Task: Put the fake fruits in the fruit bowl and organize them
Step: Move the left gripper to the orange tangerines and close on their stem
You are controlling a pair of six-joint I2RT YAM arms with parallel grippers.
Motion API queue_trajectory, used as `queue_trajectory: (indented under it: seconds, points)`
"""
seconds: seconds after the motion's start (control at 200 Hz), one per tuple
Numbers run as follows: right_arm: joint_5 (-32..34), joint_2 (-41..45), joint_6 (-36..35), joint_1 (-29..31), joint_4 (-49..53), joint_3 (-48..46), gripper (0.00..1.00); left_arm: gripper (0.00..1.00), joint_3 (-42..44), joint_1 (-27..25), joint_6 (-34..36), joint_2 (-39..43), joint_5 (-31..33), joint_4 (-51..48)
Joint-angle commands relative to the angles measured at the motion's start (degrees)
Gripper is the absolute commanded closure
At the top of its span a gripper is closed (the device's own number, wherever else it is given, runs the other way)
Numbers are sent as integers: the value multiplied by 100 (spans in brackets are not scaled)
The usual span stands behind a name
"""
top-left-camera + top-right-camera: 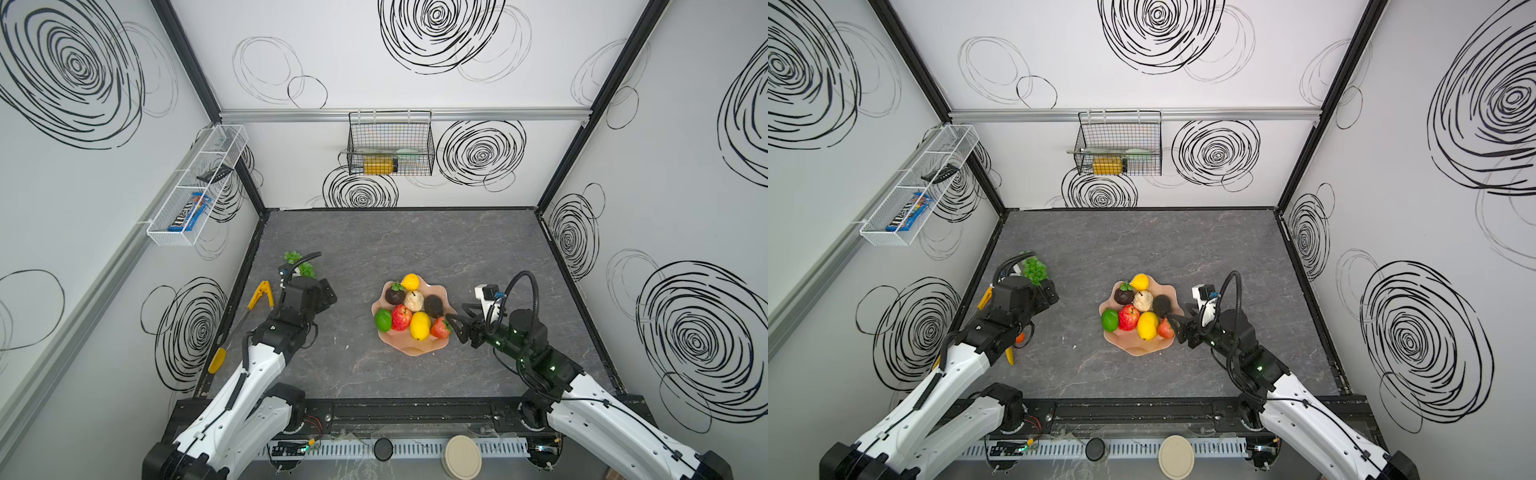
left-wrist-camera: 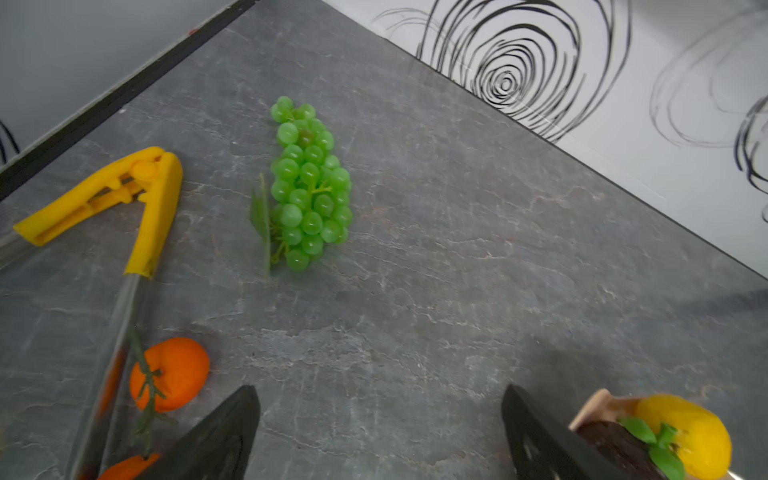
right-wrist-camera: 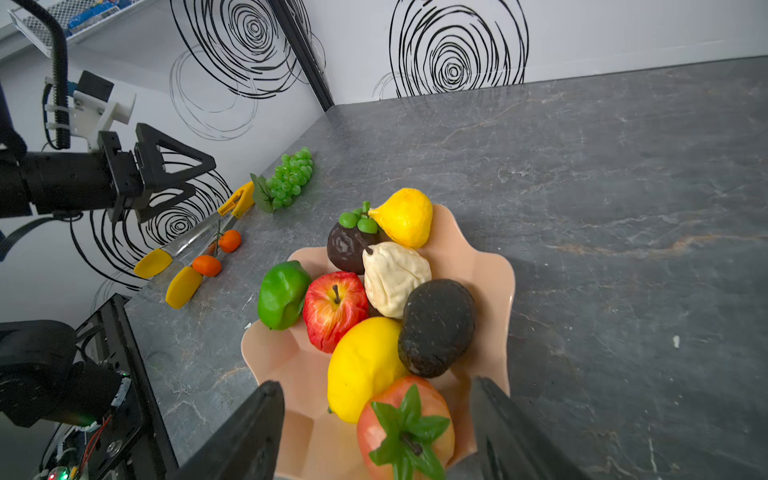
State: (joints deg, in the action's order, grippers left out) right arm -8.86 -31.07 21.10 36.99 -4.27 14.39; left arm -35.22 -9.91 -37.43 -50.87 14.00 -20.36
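Visibly empty, left gripper (image 2: 379, 392) gapes wide, facing the grape bunch (image 2: 309, 187); right gripper (image 3: 374, 384), part-open, flanks the strawberry (image 3: 405, 428), seemingly without touching.

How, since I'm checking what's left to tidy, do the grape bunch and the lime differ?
The grape bunch lies on the table; the lime sits in the fruit bowl. The grape bunch is a cluster of many small beads with a leaf; the lime is one solid piece. Both are green fake fruit.
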Motion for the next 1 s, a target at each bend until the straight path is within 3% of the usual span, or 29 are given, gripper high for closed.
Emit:
queue_trajectory:
  seconds: [0.0, 0.12, 0.235, 0.43, 0.64, 0.765, 0.856, 0.996]
  points:
    - [-70, 240, 291, 1, -379, -297, 25, 12, -417, 826, 454, -440, -1088, -551]
    - [-204, 527, 425, 1, -651, -785, 25, 15, -868, 1564, 1108, -1224, -1250, -1105]
    - [-115, 810, 460, -8, -726, -1128, 25, 20, -952, 2115, 1218, -1692, -1467, -1066]
    - [-63, 1154, 461, -8, -548, -1143, 23, 26, -1009, 2227, 1221, -2317, -1032, -924]
    - [-63, 1151, 488, -17, -588, -1171, 23, 36, -893, 2412, 1116, -2468, -793, -797]
    - [-72, 1103, 491, -17, -623, -1176, 22, 35, -881, 2471, 1172, -2402, -506, -807]
    - [-65, 1057, 489, -26, -644, -1178, 22, 36, -862, 2582, 1186, -2502, -563, -750]
    - [-72, 1036, 491, -25, -630, -1168, 22, 49, -893, 2655, 1160, -2760, -839, -745]
